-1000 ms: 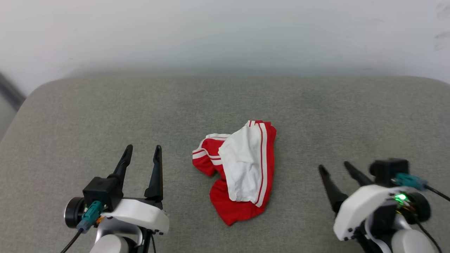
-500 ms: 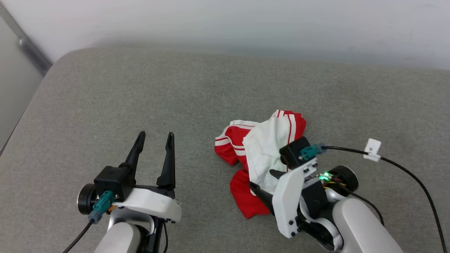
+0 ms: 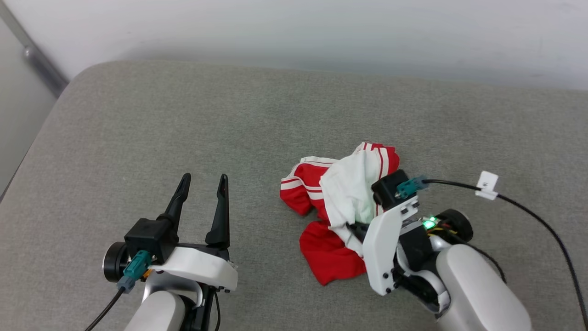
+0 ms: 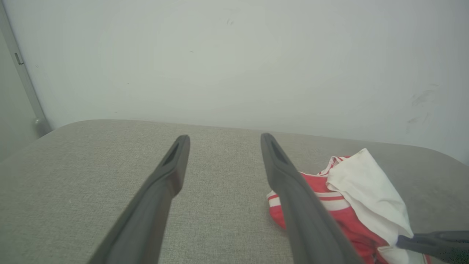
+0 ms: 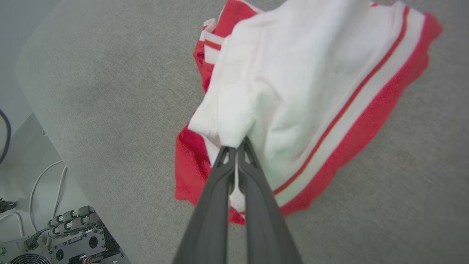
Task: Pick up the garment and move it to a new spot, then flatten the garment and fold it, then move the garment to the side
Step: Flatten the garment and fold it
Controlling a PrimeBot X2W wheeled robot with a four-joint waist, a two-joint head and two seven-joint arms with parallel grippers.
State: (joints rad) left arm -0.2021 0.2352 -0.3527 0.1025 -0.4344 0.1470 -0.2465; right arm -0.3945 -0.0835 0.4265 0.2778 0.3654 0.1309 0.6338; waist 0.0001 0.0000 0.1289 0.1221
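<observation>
- My right pincer, two long dark fingers, was pressed together on a fold of white cloth, pinching the garment.
- The garment, a crumpled red jersey-style T-shirt with a white sleeve and red-and-white striped trim, lay heaped on the grey woven padded surface. In the head view it sat a little right of the middle.
- In the right wrist view the pinched fold was drawn to a point at my fingertips. Red cloth lay flat beneath and to either side of the fingers.
- My left pincer was spread wide with nothing between its fingers. It hung above the padded surface, left of the garment and apart from it, pointing toward the pale wall.
- In the left wrist view the garment showed just past my right-hand finger. A dark finger of the right pincer reached in from the lower right edge to the white cloth.
- A black cable carrying a small white tag ran from my right wrist off to the right.
</observation>
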